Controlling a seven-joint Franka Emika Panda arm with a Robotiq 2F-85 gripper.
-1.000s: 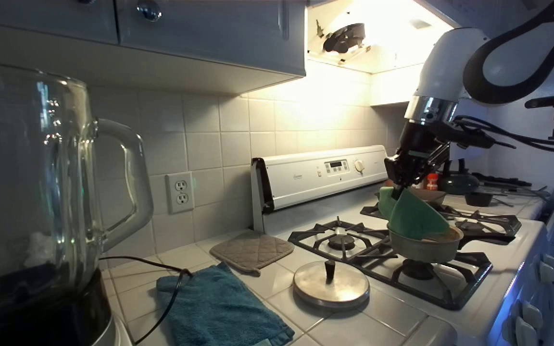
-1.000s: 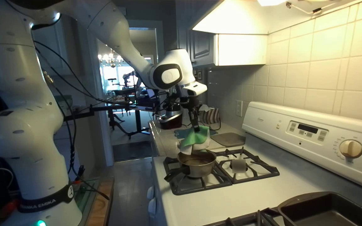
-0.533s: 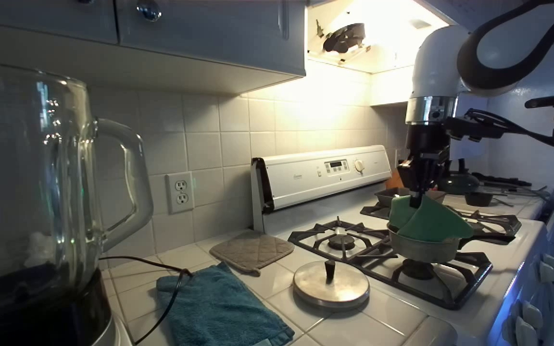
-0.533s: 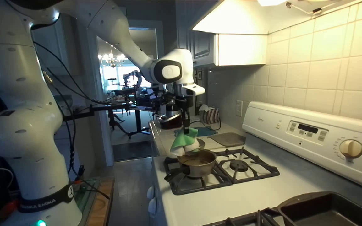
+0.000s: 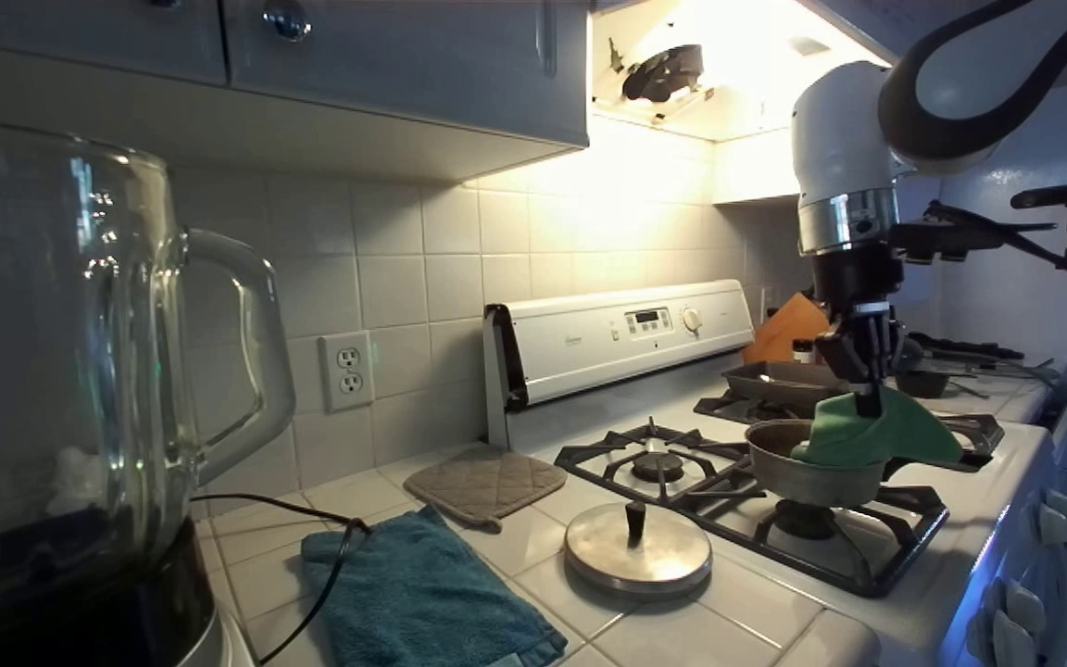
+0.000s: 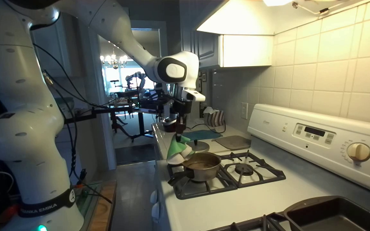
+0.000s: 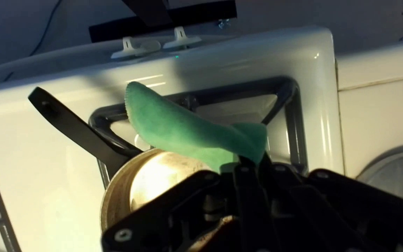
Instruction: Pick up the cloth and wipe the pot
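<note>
One green cloth (image 5: pixel 909 431) between and below tightly clamped fingers (image 5: pixel 868 402), at the pot (image 6: pixel 206 174) edge

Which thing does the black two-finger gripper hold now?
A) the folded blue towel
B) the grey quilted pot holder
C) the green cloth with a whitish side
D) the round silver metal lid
C: in an exterior view, the green cloth with a whitish side hangs pinched in the black two-finger gripper, close to the small metal pot.
</note>
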